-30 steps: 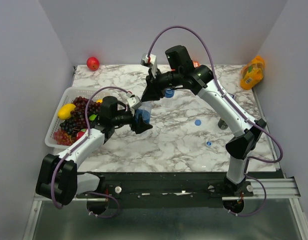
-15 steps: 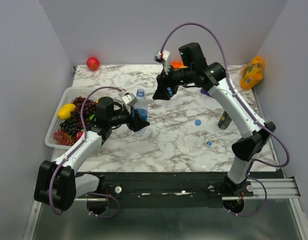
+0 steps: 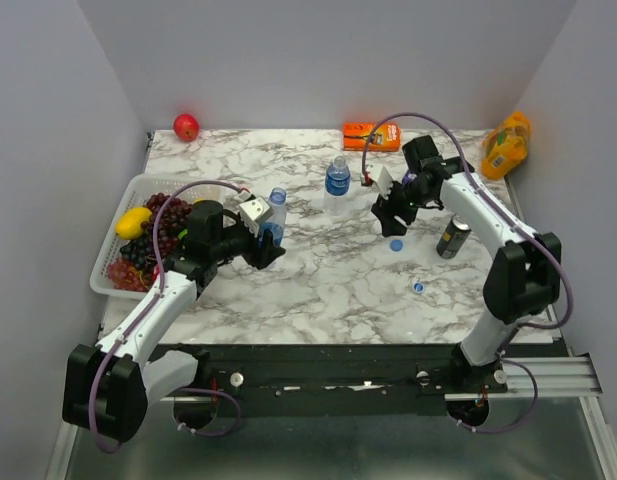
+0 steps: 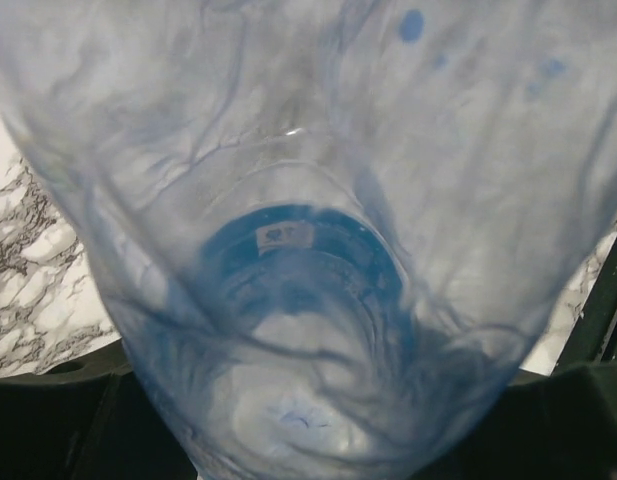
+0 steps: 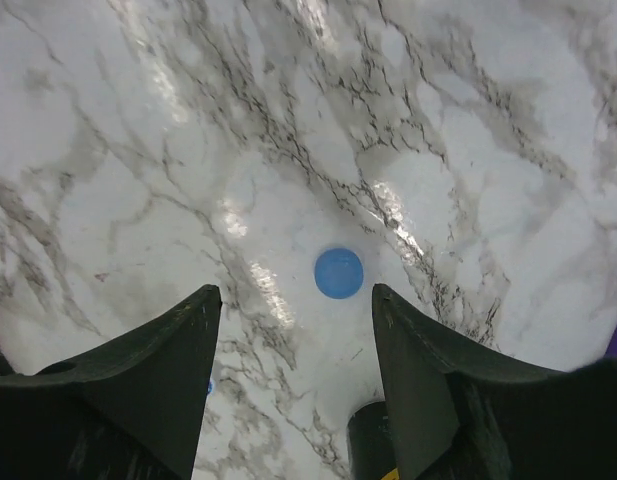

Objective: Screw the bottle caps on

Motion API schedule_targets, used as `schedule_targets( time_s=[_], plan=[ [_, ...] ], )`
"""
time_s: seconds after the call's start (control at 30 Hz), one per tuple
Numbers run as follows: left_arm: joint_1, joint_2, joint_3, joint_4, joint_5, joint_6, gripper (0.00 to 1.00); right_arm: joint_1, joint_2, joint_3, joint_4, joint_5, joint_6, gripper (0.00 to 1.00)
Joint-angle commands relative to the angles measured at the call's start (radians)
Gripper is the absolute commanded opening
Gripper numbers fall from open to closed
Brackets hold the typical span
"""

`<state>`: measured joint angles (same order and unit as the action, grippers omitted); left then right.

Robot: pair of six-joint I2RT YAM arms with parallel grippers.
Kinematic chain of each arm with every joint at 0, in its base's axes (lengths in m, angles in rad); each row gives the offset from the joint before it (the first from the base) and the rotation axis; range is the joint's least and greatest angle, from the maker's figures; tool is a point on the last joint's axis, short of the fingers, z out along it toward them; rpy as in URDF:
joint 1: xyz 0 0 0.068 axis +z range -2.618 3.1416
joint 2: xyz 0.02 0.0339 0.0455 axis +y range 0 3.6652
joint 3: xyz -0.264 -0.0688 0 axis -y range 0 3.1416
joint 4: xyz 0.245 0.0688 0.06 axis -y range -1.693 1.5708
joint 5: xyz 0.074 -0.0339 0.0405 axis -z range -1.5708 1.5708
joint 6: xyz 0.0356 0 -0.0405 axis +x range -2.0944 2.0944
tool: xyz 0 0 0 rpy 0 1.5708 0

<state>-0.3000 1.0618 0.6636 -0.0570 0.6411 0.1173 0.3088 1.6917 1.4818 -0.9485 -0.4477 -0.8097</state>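
- Step in hand, as I read it: fetching a cap. The right pincer (image 5: 293, 292) is released and empty. It hangs over the worktop (image 5: 118, 150), with one blue cap (image 5: 339, 273) lying flat just past its fingertips and not touching them.
- The left pincer (image 3: 265, 243) is grasping the left bottle (image 3: 276, 215) low on the body. The bottle is upright, left of centre, just right of the fruit basket (image 3: 98, 275).
- The other bottle (image 3: 337, 178) stands free at far centre, well apart from both pincers.
- A second cap (image 3: 418, 287) lies loose at near right, not far from the dark can (image 3: 451, 237).
- Next move, my guess:
  - Lower the right pincer straight down and centre the cap between the fingers.
  - Pinch the cap by its rim. It is thin and flat, so the tips must reach almost to the worktop or they will slide over it.
  - Carry it left to the held bottle's neck, seat it level and twist.
- Hard to make out:
  - Both bottle tops look blue from above. They are too small to say whether that is a cap, a neck ring or a bare neck.
  - The left wrist view is filled with clear plastic and blue label. The fingers are barely visible there, so the grip is judged mostly from the top view.
  - In the right wrist view a dark object is cut off at the bottom edge, likely the can.
  - A blue speck sits beside the left-hand finger in that view. It may be the second cap; I cannot tell.
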Motion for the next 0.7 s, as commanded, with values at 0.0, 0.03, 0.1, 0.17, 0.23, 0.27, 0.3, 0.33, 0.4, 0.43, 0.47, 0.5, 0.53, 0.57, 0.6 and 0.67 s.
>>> schedule_targets(
  time_s=[0.0,0.03,0.1,0.17,0.23,0.27,0.3,0.33,0.4,0.43,0.47,0.5,0.53,0.57,0.6,0.67],
  plan=[
    [-0.001,-0.020,0.037,-0.136,-0.024,0.111,0.00,-0.030,0.100,0.000,0.042,0.075,-0.133,0.70],
    [-0.002,-0.020,0.039,-0.153,-0.026,0.122,0.00,-0.030,0.108,-0.020,0.057,0.082,-0.149,0.70],
    [-0.004,-0.020,0.045,-0.193,-0.035,0.151,0.00,-0.031,0.126,-0.040,0.094,0.101,-0.189,0.69],
    [-0.005,-0.017,0.053,-0.213,-0.041,0.162,0.00,-0.030,0.135,-0.061,0.109,0.128,-0.209,0.68],
    [-0.005,-0.013,0.054,-0.211,-0.054,0.159,0.00,-0.030,0.146,-0.080,0.126,0.147,-0.239,0.67],
    [-0.007,-0.011,0.054,-0.205,-0.054,0.154,0.00,-0.031,0.146,-0.104,0.137,0.164,-0.246,0.67],
    [-0.007,0.000,0.057,-0.201,-0.055,0.144,0.00,-0.030,0.145,-0.115,0.152,0.170,-0.261,0.67],
    [-0.007,0.004,0.060,-0.195,-0.055,0.134,0.00,-0.031,0.148,-0.126,0.158,0.176,-0.266,0.67],
    [-0.007,0.010,0.064,-0.179,-0.058,0.121,0.00,-0.030,0.151,-0.149,0.181,0.201,-0.272,0.67],
    [-0.007,0.013,0.065,-0.176,-0.063,0.119,0.00,-0.030,0.154,-0.155,0.191,0.211,-0.270,0.67],
    [-0.007,0.015,0.067,-0.175,-0.063,0.120,0.00,-0.031,0.161,-0.158,0.197,0.227,-0.272,0.67],
    [-0.007,0.020,0.071,-0.176,-0.066,0.120,0.00,-0.033,0.164,-0.163,0.211,0.233,-0.270,0.66],
    [-0.007,0.021,0.073,-0.181,-0.067,0.125,0.00,-0.031,0.168,-0.170,0.214,0.237,-0.270,0.67],
    [-0.007,0.023,0.074,-0.187,-0.067,0.127,0.00,-0.031,0.174,-0.172,0.218,0.238,-0.270,0.67],
    [-0.007,0.026,0.077,-0.188,-0.067,0.130,0.00,-0.031,0.175,-0.173,0.224,0.236,-0.270,0.67],
    [-0.007,0.027,0.079,-0.190,-0.067,0.128,0.00,-0.033,0.184,-0.170,0.232,0.231,-0.261,0.67]
  ],
)
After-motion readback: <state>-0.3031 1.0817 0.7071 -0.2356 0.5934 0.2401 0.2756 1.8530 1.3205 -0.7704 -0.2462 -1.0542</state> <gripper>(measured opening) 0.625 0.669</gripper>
